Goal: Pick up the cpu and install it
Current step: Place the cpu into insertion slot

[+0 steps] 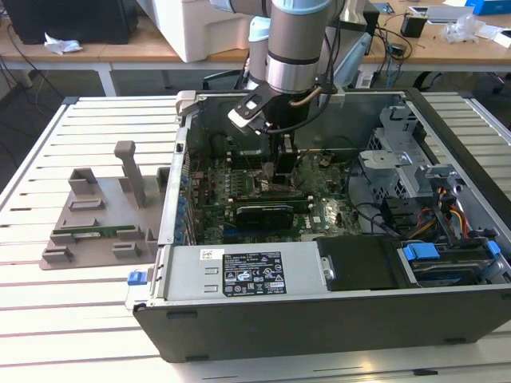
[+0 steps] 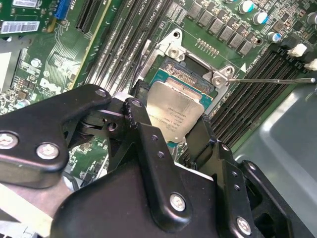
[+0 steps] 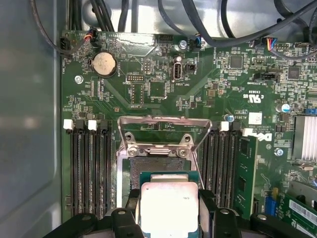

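The cpu [image 2: 174, 110], a square chip with a silver top and a thin green rim, sits between my black fingers [image 2: 134, 110] with my gripper [image 2: 171, 121] shut on its two opposite edges. In the first wrist view the cpu [image 3: 168, 207] hangs just over one edge of the open socket [image 3: 157, 164], whose metal load plate [image 3: 163, 123] is swung up. Whether the chip touches the socket I cannot tell. In the exterior view my gripper [image 1: 275, 169] reaches down inside the open computer case [image 1: 319, 315], over the green motherboard [image 1: 239, 195].
Memory slots [image 3: 89, 168] flank the socket, and a green memory stick [image 3: 245, 173] stands in one. A black card [image 1: 263, 212] and the power supply [image 1: 247, 275] lie in front of the gripper, a drive cage [image 1: 399, 155] at the exterior view's right. A grey fixture [image 1: 100, 215] lies outside the case.
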`<state>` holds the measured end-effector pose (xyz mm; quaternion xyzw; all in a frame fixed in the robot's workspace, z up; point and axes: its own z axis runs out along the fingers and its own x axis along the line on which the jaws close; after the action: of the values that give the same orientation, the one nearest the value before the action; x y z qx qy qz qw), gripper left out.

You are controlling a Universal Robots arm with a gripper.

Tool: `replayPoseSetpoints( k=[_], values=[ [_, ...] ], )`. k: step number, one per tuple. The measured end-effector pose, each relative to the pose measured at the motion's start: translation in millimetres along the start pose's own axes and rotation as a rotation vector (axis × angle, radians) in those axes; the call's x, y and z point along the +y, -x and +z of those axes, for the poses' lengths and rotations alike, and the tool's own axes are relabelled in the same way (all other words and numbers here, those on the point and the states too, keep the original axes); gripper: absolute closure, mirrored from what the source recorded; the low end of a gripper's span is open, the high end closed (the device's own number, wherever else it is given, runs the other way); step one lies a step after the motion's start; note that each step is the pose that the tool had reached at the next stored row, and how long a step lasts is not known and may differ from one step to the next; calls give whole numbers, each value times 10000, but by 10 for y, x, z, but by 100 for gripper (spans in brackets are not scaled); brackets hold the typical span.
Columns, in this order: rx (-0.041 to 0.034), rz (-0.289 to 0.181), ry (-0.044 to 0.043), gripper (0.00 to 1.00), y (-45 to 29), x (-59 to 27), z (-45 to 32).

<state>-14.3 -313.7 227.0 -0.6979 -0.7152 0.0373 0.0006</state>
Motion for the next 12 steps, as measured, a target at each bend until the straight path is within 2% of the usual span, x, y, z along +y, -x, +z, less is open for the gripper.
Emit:
replayPoseSetpoints(
  k=[4,9,12],
  values=[
    [1,-1,1,45,-15,-4,84],
    [1,-2,1,45,-27,-1,135],
    [0,-2,1,45,-34,2,190]
  ],
)
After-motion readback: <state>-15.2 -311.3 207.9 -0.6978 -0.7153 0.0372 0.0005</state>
